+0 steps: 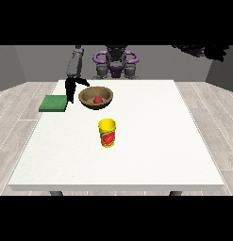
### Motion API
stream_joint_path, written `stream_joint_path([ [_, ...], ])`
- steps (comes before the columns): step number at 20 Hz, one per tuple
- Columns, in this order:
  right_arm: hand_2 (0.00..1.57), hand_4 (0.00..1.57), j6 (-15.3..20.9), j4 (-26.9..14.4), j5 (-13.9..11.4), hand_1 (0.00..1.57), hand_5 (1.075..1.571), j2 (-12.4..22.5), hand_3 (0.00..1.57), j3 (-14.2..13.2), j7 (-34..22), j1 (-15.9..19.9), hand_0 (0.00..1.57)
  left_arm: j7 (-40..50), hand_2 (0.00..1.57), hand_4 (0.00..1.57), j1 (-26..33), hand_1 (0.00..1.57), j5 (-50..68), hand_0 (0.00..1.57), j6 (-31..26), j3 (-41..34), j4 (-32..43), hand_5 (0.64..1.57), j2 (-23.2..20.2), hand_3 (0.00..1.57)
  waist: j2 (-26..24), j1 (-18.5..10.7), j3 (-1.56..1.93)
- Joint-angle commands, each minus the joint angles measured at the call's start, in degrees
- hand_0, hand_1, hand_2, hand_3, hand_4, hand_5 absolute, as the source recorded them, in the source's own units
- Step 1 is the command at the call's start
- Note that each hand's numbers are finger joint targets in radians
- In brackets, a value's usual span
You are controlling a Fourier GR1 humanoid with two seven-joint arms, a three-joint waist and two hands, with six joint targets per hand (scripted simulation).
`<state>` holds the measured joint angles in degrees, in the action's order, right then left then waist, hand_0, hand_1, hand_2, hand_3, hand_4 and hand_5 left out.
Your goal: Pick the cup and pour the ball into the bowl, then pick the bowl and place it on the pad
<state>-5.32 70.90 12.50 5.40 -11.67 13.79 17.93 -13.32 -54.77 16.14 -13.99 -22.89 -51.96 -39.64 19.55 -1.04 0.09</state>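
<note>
The brown bowl (95, 98) sits on the white counter (151, 141), toward my side of it, and the red ball (97, 100) lies inside it. My robot hand at the view's left (70, 89) hangs just beside the bowl's rim, between the bowl and the green pad (53, 103); one finger reaches out toward the rim, but I cannot tell whether it touches, nor how wide the hand stands. The pad lies flat beside the bowl at the counter's edge. The yellow cup (107, 132) stands upright, apart from the bowl, toward the camera.
</note>
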Motion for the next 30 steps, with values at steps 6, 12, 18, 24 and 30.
stream_joint_path([
  [6, 0.00, 0.40, 0.38, -16.45, 2.44, 0.00, 1.570, -0.02, 0.00, -3.87, 2.51, 7.33, 0.00, 4.83, 0.00, 0.00, -1.04, 0.00, 2.99, 0.00, -1.54, -0.12, -2.70, 1.540, -1.25, 0.00, -2.75, -1.35, -0.04],
  [12, 0.00, 0.38, 0.69, -24.85, 2.68, 0.00, 1.571, 1.94, 0.00, -6.40, 7.01, 13.69, 0.00, 8.70, 0.00, 0.00, -6.29, 0.00, 4.73, 0.00, -2.14, -0.74, -4.58, 1.528, -5.31, 0.00, 2.63, -3.03, 0.00],
  [18, 0.00, 0.28, -0.01, -26.47, 0.94, 0.00, 1.566, -0.39, 0.00, -4.14, 11.02, 12.45, 0.00, 9.43, 0.00, 0.00, -8.18, 0.00, 4.83, 0.00, -0.14, -1.30, -4.51, 1.528, -6.49, 0.00, 3.32, -1.45, -0.01],
  [24, 0.00, 0.43, 8.38, -25.44, -1.56, 0.00, 1.570, -4.77, 0.00, -2.69, 10.44, 13.72, 0.00, 10.47, 0.00, 0.00, -8.64, 0.00, 6.09, 0.00, -1.94, 0.44, -5.25, 1.542, -4.13, 0.00, 2.75, -5.81, -0.06],
  [30, 0.00, 0.42, 12.03, -24.04, -1.62, 0.00, 1.570, -4.40, 0.00, -3.04, 5.92, 14.70, 0.00, 8.54, 0.00, 0.00, -8.51, 0.00, 7.06, 0.00, -5.13, -1.01, -3.83, 1.538, -6.67, 0.00, 3.91, -7.86, -0.13],
])
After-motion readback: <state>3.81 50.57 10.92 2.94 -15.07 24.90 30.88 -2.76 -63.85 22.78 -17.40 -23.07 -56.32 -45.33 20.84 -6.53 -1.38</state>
